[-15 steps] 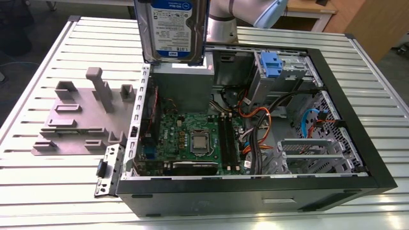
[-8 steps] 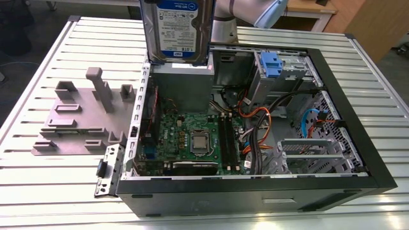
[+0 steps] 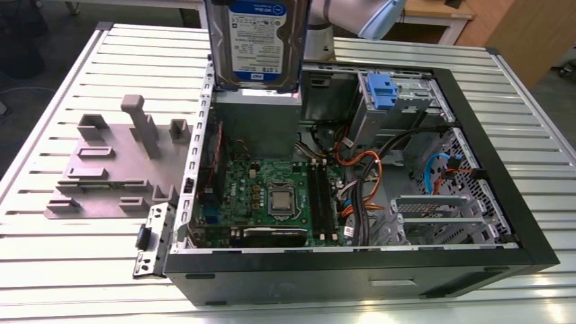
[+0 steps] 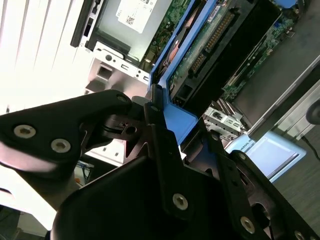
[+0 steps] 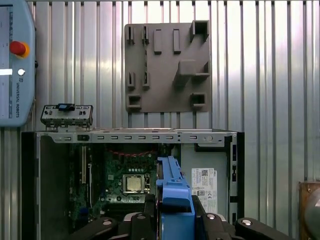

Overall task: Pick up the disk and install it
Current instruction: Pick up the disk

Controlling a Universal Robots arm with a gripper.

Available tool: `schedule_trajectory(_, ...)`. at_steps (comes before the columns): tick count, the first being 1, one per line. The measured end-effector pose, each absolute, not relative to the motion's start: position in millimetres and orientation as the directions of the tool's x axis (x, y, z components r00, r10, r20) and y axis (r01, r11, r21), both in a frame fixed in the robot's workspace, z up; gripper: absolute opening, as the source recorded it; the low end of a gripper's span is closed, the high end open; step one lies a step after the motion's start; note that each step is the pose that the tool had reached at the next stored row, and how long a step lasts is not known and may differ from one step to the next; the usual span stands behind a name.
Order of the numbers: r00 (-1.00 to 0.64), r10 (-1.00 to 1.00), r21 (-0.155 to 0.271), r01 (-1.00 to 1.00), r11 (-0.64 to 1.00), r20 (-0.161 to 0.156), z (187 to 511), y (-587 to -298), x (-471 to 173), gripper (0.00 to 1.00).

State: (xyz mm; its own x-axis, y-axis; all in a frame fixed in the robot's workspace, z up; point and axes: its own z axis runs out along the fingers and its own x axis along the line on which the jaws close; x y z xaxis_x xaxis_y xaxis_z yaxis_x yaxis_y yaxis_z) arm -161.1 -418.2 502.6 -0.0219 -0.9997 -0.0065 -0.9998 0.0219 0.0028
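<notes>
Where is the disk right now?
The disk hangs upright at the top of the exterior view, above the open computer case, its blue frame clamped in the gripper.

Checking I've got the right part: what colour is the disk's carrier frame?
Blue; the carrier frame shows best in the first wrist view.

You're in a robotics lab: you see a slatted table (image 3: pixel 72 270), open PC case (image 3: pixel 360 271), fixture plate (image 3: pixel 97 177), teach pendant (image 5: pixel 15 70).
</notes>
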Motion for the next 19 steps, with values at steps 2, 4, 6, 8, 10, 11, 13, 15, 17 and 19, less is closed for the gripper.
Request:
schedule_trajectory(2, -0.022, -1.000, 0.003, -1.000, 0.022, -0.006, 502.6, -418.1, -159.4, 0.36)
schedule_trajectory(4, -0.022, -1.000, 0.003, -1.000, 0.022, -0.006, 502.7, -418.1, -156.7, 0.36)
schedule_trajectory(6, -0.022, -1.000, 0.003, -1.000, 0.022, -0.006, 502.6, -418.2, -153.3, 0.36)
schedule_trajectory(8, -0.022, -1.000, 0.003, -1.000, 0.022, -0.006, 502.6, -418.2, -150.2, 0.36)
schedule_trajectory(10, -0.022, -1.000, 0.003, -1.000, 0.022, -0.006, 502.6, -418.2, -147.0, 0.36)
schedule_trajectory(11, -0.022, -1.000, 0.003, -1.000, 0.022, -0.007, 502.6, -418.2, -145.6, 0.36)
schedule_trajectory(13, -0.022, -1.000, 0.003, -1.000, 0.022, -0.007, 502.6, -418.2, -143.2, 0.36)
schedule_trajectory(15, -0.022, -1.000, 0.003, -1.000, 0.022, -0.007, 502.6, -418.2, -140.8, 0.36)
schedule_trajectory(17, -0.022, -1.000, 0.003, -1.000, 0.022, -0.007, 502.6, -418.2, -138.5, 0.36)
schedule_trajectory(19, -0.022, -1.000, 0.003, -1.000, 0.022, -0.006, 502.6, -418.2, -136.2, 0.36)
